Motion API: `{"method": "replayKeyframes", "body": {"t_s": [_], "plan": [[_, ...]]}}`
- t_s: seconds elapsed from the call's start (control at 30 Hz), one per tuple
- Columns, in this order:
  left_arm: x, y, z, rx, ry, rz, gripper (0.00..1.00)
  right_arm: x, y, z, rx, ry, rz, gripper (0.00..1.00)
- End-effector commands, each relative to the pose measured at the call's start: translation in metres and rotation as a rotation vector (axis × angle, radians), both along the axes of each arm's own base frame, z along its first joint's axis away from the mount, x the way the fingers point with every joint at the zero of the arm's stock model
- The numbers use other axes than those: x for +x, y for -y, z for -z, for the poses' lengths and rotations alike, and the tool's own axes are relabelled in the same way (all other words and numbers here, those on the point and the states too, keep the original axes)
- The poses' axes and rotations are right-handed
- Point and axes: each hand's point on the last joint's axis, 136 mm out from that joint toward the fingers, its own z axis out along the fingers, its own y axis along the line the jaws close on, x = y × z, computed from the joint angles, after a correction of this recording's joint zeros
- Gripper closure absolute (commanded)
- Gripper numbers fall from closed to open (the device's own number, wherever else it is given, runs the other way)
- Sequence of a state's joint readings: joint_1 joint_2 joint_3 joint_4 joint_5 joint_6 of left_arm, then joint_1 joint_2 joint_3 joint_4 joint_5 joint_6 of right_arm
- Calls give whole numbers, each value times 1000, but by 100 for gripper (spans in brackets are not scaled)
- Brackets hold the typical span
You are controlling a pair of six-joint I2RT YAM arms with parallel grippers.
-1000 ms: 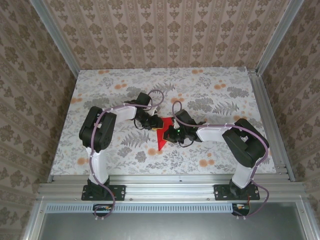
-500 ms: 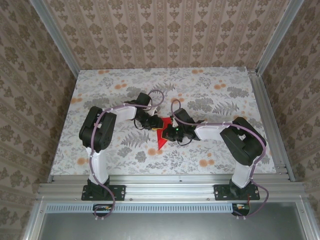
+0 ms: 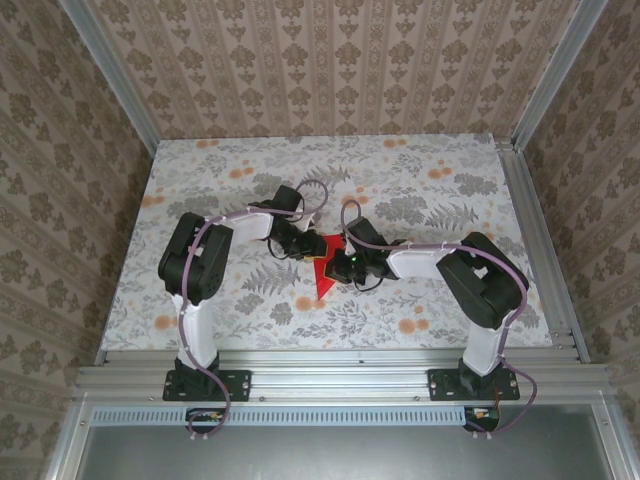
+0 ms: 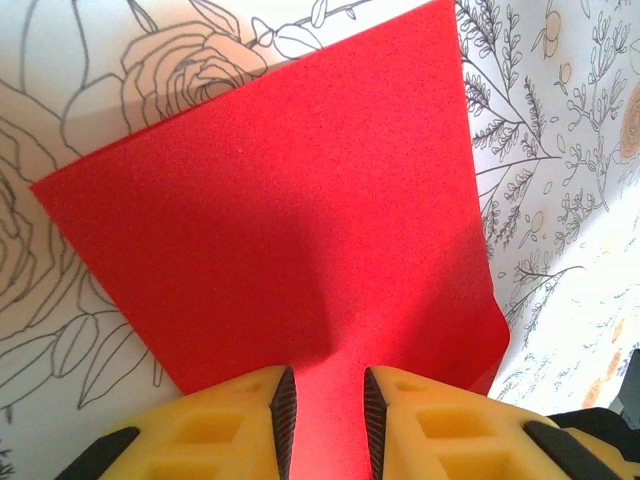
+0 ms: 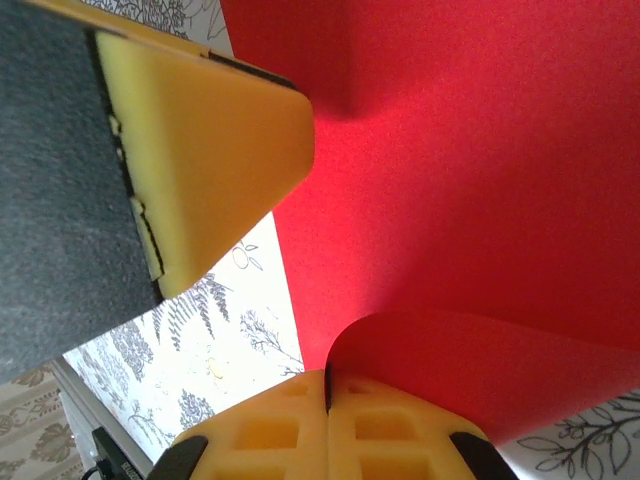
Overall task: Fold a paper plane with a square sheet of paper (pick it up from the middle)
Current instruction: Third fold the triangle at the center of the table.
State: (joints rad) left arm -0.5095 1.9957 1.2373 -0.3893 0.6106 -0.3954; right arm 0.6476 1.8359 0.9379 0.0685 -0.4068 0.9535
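With right gripper (image 5: 327,385), pinches a curled-over flap of the paper (image 3: 320,280): pads pressed flat together, red curl rising straight out of the seam between them (no gap to be seen there). With left gripper (image 4: 326,395), sits low over that same paper, jaws a narrow slot apart, flat red showing through the slot; cannot tell whether the pads touch it, so not counted as a hold. Seen from above, lies as a red wedge near the middle of the table (image 3: 430,190), between the two grippers, point toward the near edge and wide end tucked under the wrists. From the left wrist, spreads flat on the flowered top, one straight edge running away on the right, one corner out to the left, gripper shadow across the middle; hints at a second layer under the near right corner. From the right wrist, runs red along the right, with the left gripper's yellow, black-backed finger (image 5: 210,130) close at upper left, tip just beside the paper's edge.
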Motion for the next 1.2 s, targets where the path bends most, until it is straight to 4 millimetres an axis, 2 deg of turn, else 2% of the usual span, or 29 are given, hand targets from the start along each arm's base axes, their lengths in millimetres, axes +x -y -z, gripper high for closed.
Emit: {"method": "replayKeyframes", "body": {"t_s": [0.0, 1.17], "plan": [[-10, -5, 13, 20, -33, 19, 71, 4, 3, 7, -37, -16, 10, 94], [-14, -3, 19, 16, -56, 33, 70, -1, 4, 20, -102, -34, -27, 86]]}}
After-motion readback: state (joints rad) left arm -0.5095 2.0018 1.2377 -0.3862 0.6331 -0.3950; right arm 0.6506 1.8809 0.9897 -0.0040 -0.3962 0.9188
